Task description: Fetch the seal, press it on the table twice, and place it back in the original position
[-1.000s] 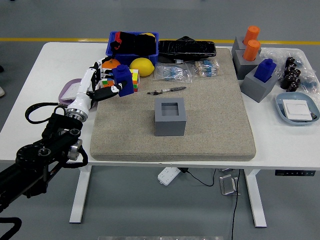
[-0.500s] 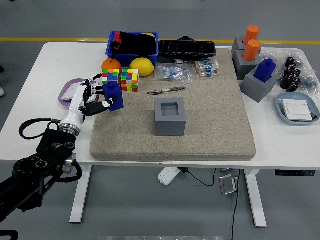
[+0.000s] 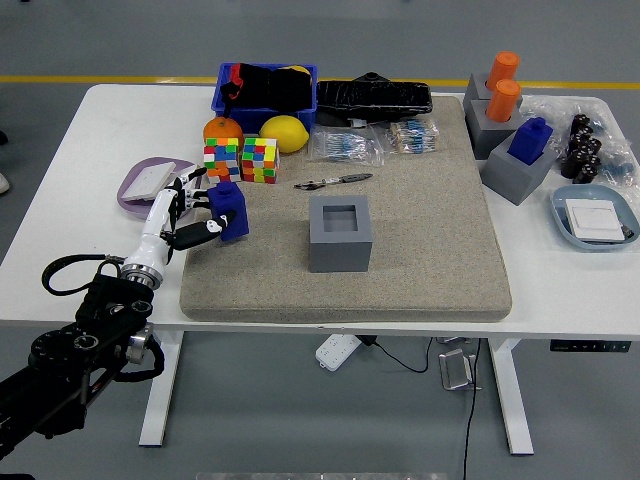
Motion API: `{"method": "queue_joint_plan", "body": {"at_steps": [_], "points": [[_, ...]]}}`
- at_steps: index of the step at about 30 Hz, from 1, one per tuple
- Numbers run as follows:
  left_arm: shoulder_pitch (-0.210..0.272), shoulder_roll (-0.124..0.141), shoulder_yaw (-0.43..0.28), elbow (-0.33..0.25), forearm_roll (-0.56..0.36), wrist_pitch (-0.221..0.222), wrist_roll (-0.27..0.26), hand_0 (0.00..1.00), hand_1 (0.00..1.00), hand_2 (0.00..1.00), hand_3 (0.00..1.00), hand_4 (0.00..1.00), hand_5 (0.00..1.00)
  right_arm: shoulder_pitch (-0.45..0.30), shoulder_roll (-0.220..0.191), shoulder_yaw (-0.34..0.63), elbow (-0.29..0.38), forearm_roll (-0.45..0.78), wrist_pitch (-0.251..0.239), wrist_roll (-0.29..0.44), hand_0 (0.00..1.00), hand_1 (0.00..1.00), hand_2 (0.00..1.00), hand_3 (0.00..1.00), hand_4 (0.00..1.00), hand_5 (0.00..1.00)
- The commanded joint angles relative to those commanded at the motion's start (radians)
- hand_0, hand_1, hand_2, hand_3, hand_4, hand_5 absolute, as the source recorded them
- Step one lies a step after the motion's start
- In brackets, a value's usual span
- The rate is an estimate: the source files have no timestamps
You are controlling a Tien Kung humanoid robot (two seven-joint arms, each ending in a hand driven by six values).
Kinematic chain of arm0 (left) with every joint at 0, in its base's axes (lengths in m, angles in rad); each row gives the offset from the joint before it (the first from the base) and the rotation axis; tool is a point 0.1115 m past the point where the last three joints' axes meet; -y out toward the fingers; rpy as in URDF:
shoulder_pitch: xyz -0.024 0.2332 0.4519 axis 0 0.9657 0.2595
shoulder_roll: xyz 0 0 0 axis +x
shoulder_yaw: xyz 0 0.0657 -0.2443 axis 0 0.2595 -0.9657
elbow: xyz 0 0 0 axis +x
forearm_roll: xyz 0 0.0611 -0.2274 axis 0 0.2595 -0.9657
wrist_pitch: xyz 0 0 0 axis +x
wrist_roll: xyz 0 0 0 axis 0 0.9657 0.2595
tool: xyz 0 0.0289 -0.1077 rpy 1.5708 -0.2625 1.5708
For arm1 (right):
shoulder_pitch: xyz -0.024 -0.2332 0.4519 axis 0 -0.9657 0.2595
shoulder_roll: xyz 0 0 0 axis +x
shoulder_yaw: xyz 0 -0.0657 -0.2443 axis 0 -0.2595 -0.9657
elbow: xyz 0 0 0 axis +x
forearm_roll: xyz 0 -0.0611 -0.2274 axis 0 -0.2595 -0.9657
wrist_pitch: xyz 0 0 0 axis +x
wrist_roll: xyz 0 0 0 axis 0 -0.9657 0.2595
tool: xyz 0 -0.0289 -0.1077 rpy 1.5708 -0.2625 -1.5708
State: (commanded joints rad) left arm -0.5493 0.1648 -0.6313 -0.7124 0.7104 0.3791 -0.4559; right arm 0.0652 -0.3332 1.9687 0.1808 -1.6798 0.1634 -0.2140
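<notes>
one hand is at work: the left hand (image 3: 188, 215) grips a blue seal (image 3: 229, 211), fingers wrapped round its left side, over the left edge of the beige mat (image 3: 420, 250). whether the seal's base touches the mat cannot be told. right of it, well apart, a grey holder block (image 3: 340, 233) sits near the mat's middle with its square socket empty. just beyond the seal lie two colourful cubes (image 3: 241, 159), with an orange (image 3: 220, 128) and a lemon (image 3: 283, 133) behind them. a purple dish (image 3: 133, 190) sits beside the hand on the white table (image 3: 100, 130).
</notes>
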Motion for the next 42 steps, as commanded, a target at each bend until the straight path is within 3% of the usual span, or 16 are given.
{"method": "queue_joint_plan", "body": {"at_steps": [26,42], "points": [[0.045,0.013,0.011,0.002,-0.012,-0.009,-0.007,0.830,0.538,0.454,0.848,0.717,0.002,-0.002,0.001,0.007,0.000,0.000,0.001,0.000,0.869,0.732,0.713,0.713,0.827,0.507],[0.060,0.030,0.028,-0.032,-0.005,-0.011,-0.003,0.831,0.540,0.455,0.847,0.728,0.002,-0.002,0.002,0.011,0.000,0.003,0.001,0.001,0.869,0.732,0.713,0.714,0.827,0.507]]}}
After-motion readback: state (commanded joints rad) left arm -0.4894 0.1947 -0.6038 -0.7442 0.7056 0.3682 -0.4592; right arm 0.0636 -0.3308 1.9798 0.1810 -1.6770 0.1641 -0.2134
